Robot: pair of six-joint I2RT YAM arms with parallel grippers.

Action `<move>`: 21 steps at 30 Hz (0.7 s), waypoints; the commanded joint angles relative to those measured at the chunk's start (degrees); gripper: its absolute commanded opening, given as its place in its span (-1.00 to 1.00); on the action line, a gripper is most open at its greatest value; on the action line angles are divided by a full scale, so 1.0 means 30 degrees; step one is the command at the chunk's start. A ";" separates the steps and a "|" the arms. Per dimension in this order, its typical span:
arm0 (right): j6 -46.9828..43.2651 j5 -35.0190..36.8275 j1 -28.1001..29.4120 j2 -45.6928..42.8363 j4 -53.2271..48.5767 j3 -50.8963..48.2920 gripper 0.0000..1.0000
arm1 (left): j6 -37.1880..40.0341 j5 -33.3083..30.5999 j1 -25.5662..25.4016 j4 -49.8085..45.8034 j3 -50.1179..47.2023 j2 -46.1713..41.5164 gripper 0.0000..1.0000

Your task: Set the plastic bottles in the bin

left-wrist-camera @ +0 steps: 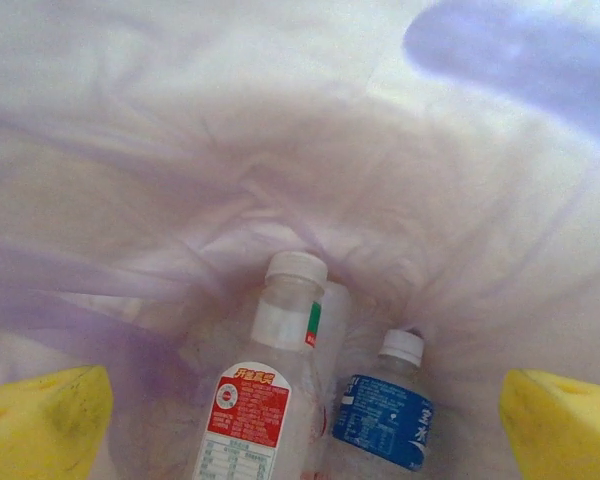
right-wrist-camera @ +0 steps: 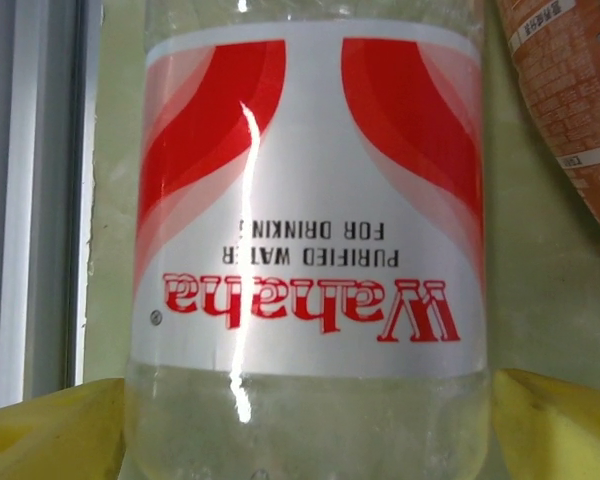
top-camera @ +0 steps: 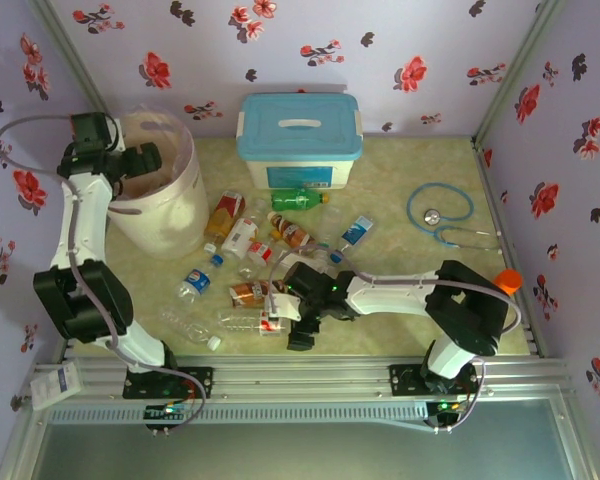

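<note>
Your right pincer [top-camera: 300,330] is down at the near middle of the desk [top-camera: 410,270]. Its yellow fingers [right-wrist-camera: 40,430] flank a clear Wahaha bottle [right-wrist-camera: 310,200] lying beside the near rail [right-wrist-camera: 30,200]. I cannot tell whether they are pressing on it or only sitting alongside.

Close squarely across the body and do it gently, because a thin empty bottle will probably buckle or squirt out if pinched hard. Watch the amber bottle [right-wrist-camera: 570,110] just beside it. Lift straight up before you swing left, so you don't drag that one along.

Your left pincer [top-camera: 145,158] hangs over the bin [top-camera: 185,220] at the far left. It is released, with its fingers spread wide and nothing between them. Below it, a red-labelled bottle [left-wrist-camera: 252,400] and a blue-labelled bottle [left-wrist-camera: 385,420] lie in the liner. Move that arm clear of the rim before the right one carries its load across.

The remaining bottles [top-camera: 242,235] lie scattered on the desk between the bin and the right arm.
</note>
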 commanded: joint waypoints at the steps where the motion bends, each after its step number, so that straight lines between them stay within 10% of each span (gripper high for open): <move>1: 0.0351 0.0404 0.0164 0.0494 0.0616 0.0460 0.81 | -0.0136 0.0206 0.0073 -0.0472 0.1119 -0.1704 0.99; 21: 0.0482 0.1050 0.0139 0.0860 0.0275 0.0963 0.32 | -0.2089 0.2360 -0.1259 0.0358 -0.0910 -0.6998 0.98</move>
